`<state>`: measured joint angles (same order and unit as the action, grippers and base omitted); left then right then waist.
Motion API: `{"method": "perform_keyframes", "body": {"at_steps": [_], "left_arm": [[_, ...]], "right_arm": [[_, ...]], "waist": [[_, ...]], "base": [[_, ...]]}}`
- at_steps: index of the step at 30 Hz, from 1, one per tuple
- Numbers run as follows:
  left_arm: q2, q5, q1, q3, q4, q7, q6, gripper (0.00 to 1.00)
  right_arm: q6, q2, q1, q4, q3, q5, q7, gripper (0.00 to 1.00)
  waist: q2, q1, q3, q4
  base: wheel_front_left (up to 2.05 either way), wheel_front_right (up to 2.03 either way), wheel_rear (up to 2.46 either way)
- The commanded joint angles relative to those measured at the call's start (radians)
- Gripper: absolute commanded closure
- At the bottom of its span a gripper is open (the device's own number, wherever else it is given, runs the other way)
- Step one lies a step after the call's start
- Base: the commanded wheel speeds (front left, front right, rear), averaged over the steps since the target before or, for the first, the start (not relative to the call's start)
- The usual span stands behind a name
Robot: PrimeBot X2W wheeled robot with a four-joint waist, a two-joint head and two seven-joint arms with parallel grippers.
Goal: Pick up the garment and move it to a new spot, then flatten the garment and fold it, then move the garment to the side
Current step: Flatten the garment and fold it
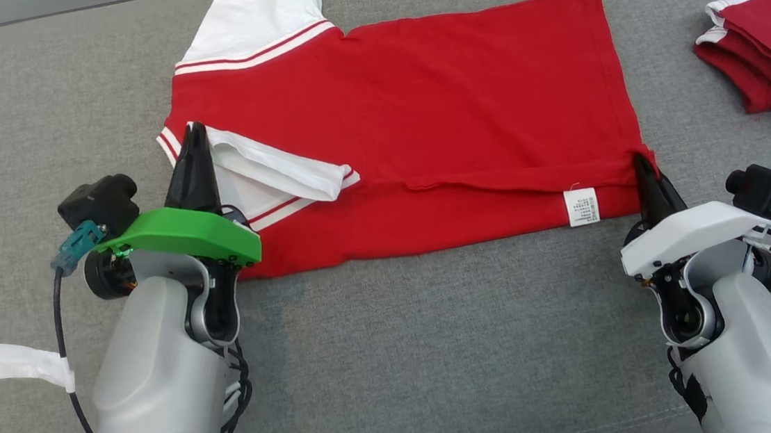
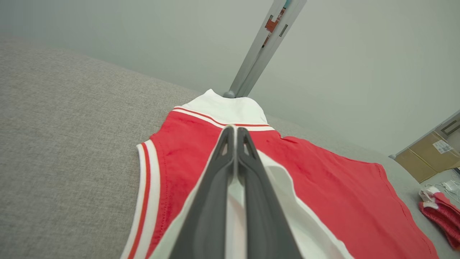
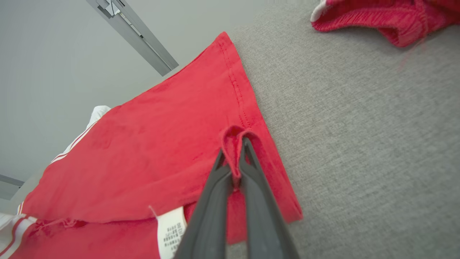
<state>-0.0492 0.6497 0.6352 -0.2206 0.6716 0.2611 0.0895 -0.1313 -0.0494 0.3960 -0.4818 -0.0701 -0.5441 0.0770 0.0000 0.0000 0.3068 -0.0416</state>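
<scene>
The red garment (image 1: pixel 417 102) spans the upper middle of the head view on the grey fabric surface (image 1: pixel 439 351), its near edge folded over. The left gripper (image 1: pixel 195 130), jaws closed, pinches its white sleeve (image 1: pixel 284 173) at centre left. The right gripper (image 1: pixel 639 159), closed too, pinches the hem corner (image 3: pixel 235 131) at centre right. Carry both ends level and taut — so the crease lands straight. A folded red pile (image 1: pixel 762 51) lies upper right, with a pale wall (image 2: pixel 359 54) beyond.

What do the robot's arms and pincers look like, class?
Both forearms are smooth pale grey shells. The left pincer has long dark tapered fingers under a green cover; the right pincer matches, with a white cover. Each wrist carries a black camera with a teal plug and black cable.
</scene>
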Motion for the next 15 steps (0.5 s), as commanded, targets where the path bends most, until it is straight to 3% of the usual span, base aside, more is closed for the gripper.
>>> {"method": "perform_keyframes", "body": {"at_steps": [1, 2, 3, 15], "left_arm": [[-0.004, -0.016, 0.022, 0.011, 0.004, 0.004, 0.007, 0.71], [-0.003, -0.017, 0.025, 0.014, 0.008, 0.005, 0.007, 0.16], [-0.003, -0.015, 0.026, 0.012, 0.012, 0.005, 0.010, 0.00], [-0.003, -0.027, -0.042, 0.067, -0.114, 0.003, 0.033, 0.00]], "right_arm": [[0.001, -0.002, 0.012, -0.001, 0.006, -0.004, 0.013, 0.00], [0.001, -0.002, 0.014, 0.000, 0.008, -0.007, 0.020, 0.00], [0.001, -0.002, 0.016, 0.002, 0.009, -0.005, 0.027, 0.00], [0.001, -0.003, -0.062, 0.163, -0.031, 0.025, 0.097, 0.00]], "waist": [[0.0000, 0.0000, 0.003, -0.004], [0.0000, 0.0000, 0.003, -0.005], [0.0000, 0.0000, 0.003, -0.006], [0.0000, 0.0000, -0.022, -0.003]], "base": [[0.00, 0.00, 0.00], [0.00, 0.00, 0.00], [0.00, 0.00, 0.00], [0.00, 0.00, 0.00]]}}
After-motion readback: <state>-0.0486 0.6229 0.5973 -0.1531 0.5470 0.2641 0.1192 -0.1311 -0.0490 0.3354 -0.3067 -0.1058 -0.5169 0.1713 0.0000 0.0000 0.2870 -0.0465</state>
